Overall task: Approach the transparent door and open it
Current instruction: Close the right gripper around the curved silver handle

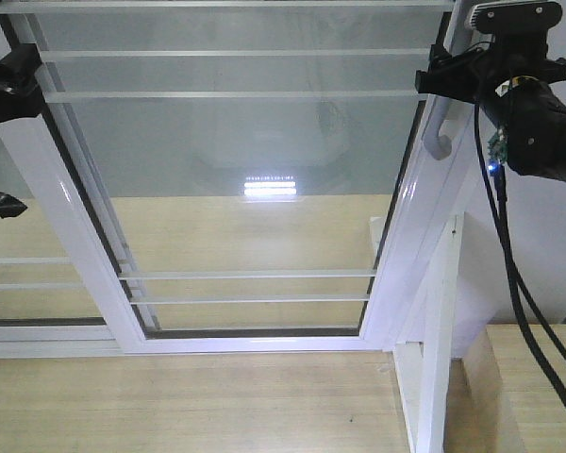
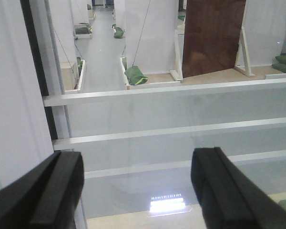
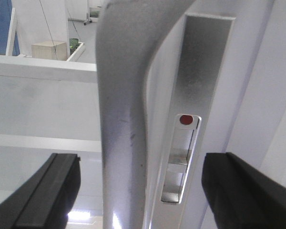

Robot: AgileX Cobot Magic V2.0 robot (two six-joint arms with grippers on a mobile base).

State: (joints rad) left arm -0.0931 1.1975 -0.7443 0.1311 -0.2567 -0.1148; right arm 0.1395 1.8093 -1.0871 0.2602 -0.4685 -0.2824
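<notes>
Closest in, the right gripper (image 3: pixel 142 191) stands wide open, 1 finger either side of the curved pull handle (image 3: pixel 121 119), clasping nothing; that handle rides the right stile of the transparent door (image 1: pixel 236 151). Far left of the handle, the left gripper (image 2: pixel 133 191) gapes empty. Approach looks done; next, I'd say, close on the handle and slide sideways. No writing, just a red dot on the latch (image 3: pixel 181 162) beside the handle.

Pull handle (image 1: pixel 441 142) — its middle hidden behind the right gripper (image 1: pixel 437 80).
</notes>
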